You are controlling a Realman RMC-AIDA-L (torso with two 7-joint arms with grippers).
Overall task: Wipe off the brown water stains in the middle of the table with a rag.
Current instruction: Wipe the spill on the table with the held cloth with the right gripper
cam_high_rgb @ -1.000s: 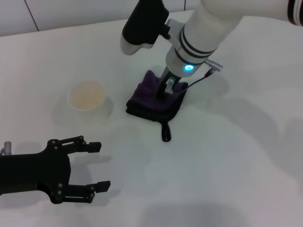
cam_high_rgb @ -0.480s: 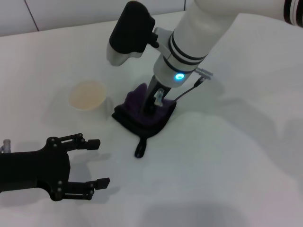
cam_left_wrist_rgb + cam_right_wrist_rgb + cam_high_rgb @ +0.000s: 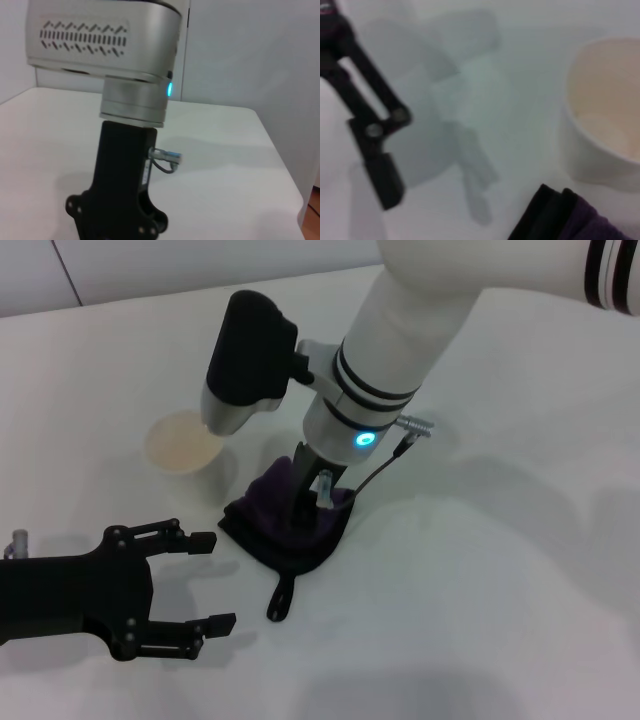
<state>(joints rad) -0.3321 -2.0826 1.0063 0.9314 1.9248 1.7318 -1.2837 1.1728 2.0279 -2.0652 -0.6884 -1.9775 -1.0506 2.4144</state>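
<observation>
The dark purple rag (image 3: pixel 268 525) with black edging lies bunched on the white table (image 3: pixel 480 580), its loop tab (image 3: pixel 280 600) trailing towards the front. My right gripper (image 3: pixel 312 502) points down into the rag, shut on it and pressing it to the table. A corner of the rag also shows in the right wrist view (image 3: pixel 560 217). No brown stain shows in any view. My left gripper (image 3: pixel 215 582) is open and empty at the front left, a short way from the rag. The right arm's black gripper body also shows in the left wrist view (image 3: pixel 122 200).
A translucent white cup (image 3: pixel 183 440) stands just left of the rag and also shows in the right wrist view (image 3: pixel 605 110). One left gripper finger (image 3: pixel 370 130) shows in that view too. A wall runs along the table's far edge.
My right gripper has dragged the rag towards the front left, closer to my left gripper. The left arm has stayed in place.
</observation>
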